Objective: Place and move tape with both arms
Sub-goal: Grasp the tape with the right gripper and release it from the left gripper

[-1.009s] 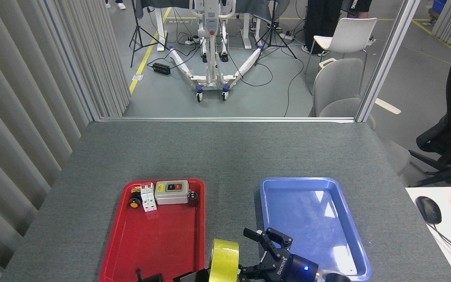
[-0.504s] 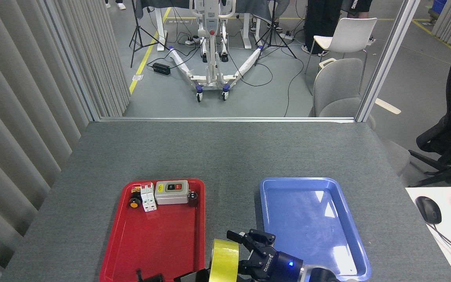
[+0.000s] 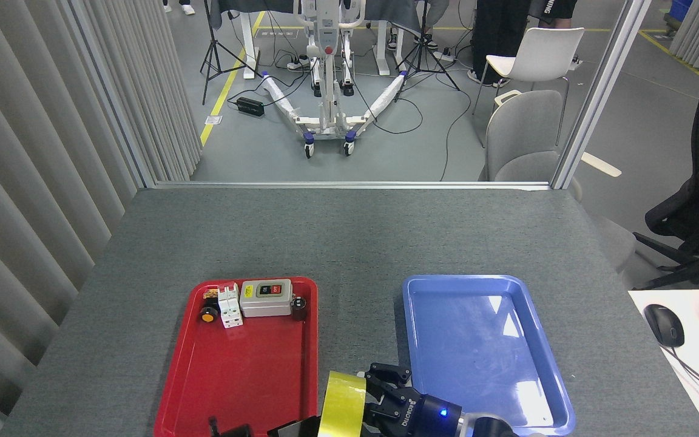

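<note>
The tape [image 3: 342, 402], a yellow roll standing on edge, hangs at the bottom of the head view, over the right rim of the red tray [image 3: 246, 370]. Only black pieces of my left gripper [image 3: 298, 428] show at the bottom edge. They press against the roll's left side and hold it up. My right gripper [image 3: 381, 396] comes in from the lower right, marked ROBOTIQ and with a blue light on its wrist. Its fingers [image 3: 388, 372] are closed on the roll's right side. The blue tray [image 3: 477, 340] lies to the right with nothing in it.
At the far end of the red tray sit a grey switch box [image 3: 266, 297], a white breaker [image 3: 229, 307], an orange-and-black knob [image 3: 207, 314] and a dark cylinder [image 3: 298, 307]. A white desk with a mouse [image 3: 664, 325] is at the right. Grey chairs stand beyond the table's far edge.
My right gripper has moved left and down from over the blue tray's near-left corner until its fingers reach the tape's right side. The tape and left gripper have hardly moved.
</note>
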